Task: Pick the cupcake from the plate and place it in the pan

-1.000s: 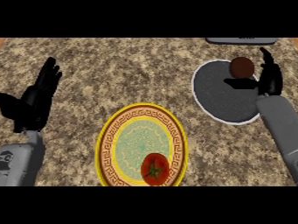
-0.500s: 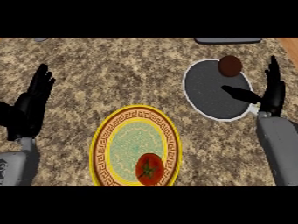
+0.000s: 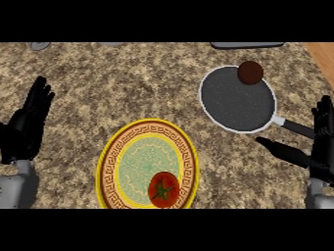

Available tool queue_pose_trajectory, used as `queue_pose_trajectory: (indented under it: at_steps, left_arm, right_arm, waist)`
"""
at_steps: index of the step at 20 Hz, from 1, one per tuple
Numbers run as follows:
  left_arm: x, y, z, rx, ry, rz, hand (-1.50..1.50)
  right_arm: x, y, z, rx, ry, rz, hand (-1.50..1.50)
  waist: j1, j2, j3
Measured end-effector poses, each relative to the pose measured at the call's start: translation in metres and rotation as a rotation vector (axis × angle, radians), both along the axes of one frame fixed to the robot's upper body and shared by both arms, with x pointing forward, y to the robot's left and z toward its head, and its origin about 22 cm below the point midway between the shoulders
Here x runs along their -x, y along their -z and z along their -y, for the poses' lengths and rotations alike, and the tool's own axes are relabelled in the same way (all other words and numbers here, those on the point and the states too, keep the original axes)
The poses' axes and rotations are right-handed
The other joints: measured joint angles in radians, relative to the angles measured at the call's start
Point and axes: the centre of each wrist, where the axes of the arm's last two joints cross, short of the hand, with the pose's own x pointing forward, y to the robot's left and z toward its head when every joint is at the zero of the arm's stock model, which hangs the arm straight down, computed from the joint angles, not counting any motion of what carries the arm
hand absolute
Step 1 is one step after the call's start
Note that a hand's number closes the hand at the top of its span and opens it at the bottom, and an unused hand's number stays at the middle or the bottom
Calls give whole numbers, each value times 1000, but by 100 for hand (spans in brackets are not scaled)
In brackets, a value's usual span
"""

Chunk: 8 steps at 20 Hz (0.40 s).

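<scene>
Speckled stone counter (image 3: 126,83) before us, cupcake (image 3: 250,72) at the far rim inside our pan (image 3: 238,103), tomato (image 3: 163,188) on plate (image 3: 146,166) near the front edge, our left hand (image 3: 26,125) and right hand (image 3: 327,147) both released, fingers straight.

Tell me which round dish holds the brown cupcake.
The grey pan at upper right; the cupcake sits at its far rim. The yellow plate holds a tomato.

We see our two black hands, left (image 3: 21,132) and right (image 3: 327,147), on grey forearms; the left forearm (image 3: 7,192) bears a dark marking.
</scene>
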Motion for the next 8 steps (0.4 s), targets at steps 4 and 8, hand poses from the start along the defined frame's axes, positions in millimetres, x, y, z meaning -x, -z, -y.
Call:
queue_pose_trajectory:
  at_steps: [4, 8]
  left_arm:
    - [-2, -3, -1, 5, 11, 0, 0]
    - [-5, -2, 8, 4, 31, 6, 0]
  right_arm:
    - [56, -21, -7, 0, -6, 18, -150]
    - [102, -46, -13, 21, 5, -11, -150]
  waist:
    - [13, 6, 0]
    - [32, 13, 1]
